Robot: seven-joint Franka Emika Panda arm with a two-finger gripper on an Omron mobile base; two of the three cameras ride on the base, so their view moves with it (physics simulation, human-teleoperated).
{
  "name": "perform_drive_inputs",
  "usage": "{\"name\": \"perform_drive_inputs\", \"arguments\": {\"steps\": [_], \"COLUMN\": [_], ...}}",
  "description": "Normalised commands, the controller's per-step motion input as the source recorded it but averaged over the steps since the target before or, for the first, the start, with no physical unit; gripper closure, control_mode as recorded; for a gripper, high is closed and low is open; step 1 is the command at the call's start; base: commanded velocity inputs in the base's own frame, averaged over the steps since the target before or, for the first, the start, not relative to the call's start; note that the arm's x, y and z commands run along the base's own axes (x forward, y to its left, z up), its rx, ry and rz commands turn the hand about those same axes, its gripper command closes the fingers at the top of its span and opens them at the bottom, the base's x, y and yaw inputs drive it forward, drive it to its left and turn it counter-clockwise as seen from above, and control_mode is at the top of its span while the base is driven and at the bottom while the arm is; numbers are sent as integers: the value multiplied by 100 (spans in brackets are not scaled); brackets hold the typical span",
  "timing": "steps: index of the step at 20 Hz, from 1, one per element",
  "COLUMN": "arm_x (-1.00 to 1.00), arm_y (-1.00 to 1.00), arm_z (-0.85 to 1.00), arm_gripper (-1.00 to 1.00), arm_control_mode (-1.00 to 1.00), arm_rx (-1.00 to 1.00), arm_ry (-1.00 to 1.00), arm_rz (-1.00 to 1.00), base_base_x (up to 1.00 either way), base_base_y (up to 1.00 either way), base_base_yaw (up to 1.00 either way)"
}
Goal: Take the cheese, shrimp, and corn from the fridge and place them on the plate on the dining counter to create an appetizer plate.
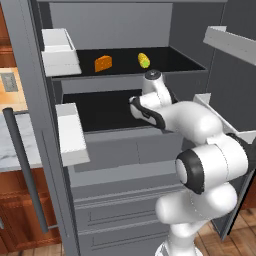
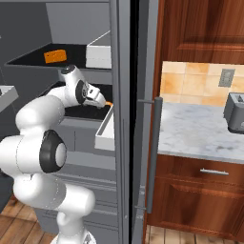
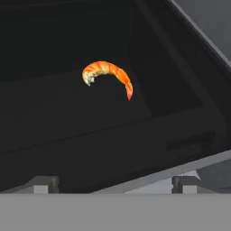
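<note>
Risk assessment, left to right.

Left base view: fridge (image 1: 120,165) open, door bins at left edge of frame. Cheese (image 1: 103,63) and corn (image 1: 144,60) on upper black shelf, upper centre of frame, well apart from each other. Arm bent into the lower shelf at centre; wrist close under the upper shelf edge. Probable fault: contact between wrist and that shelf edge during any lift, caused by tight clearance.

Right base view: cheese (image 2: 55,55) at upper left. Pincer (image 2: 103,101) at centre left, reaching toward an orange speck, judged to be the shrimp (image 2: 109,103), just above a white door bin (image 2: 106,128). Probable fault: elbow or hand striking the bin on withdrawal.

Hand view: shrimp (image 3: 108,76) lying flat on the dark shelf, upper centre of frame, apart from the finger tips (image 3: 39,185) at the bottom edge. Pincer spread wide, holding nothing; tips far apart at lower left and lower right.

Orientation of shrimp: curved crescent, arch upward in frame. Long axis roughly horizontal, tilted down toward the right. Blunt head end at left, thin tail tip pointing down at right.

Probable faults at grasp: thin, low body slipping out under closing fingers; tips scraping the shelf if descent is too deep; closure along the long axis instead of across it, pushing the piece away. Small size leaves little margin for lateral error.
</note>
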Motion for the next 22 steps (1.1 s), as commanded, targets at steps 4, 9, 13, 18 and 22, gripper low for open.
{"name": "perform_drive_inputs", "arguments": {"steps": [4,9,13,18,22], "arm_x": [56,52,37,32,41], "arm_y": [0,0,0,0,0], "arm_z": [-4,-14,-22,-18,-8], "arm_gripper": [-100,-100,-100,-100,-100], "arm_control_mode": [-100,-100,-100,-100,-100], "arm_rx": [0,0,0,0,0], "arm_ry": [-1,0,0,-3,-4], "arm_rz": [-11,-9,-7,-6,-7], "base_base_x": [0,0,0,0,0], "base_base_y": [0,0,0,0,0], "base_base_yaw": [0,0,0,0,0]}}
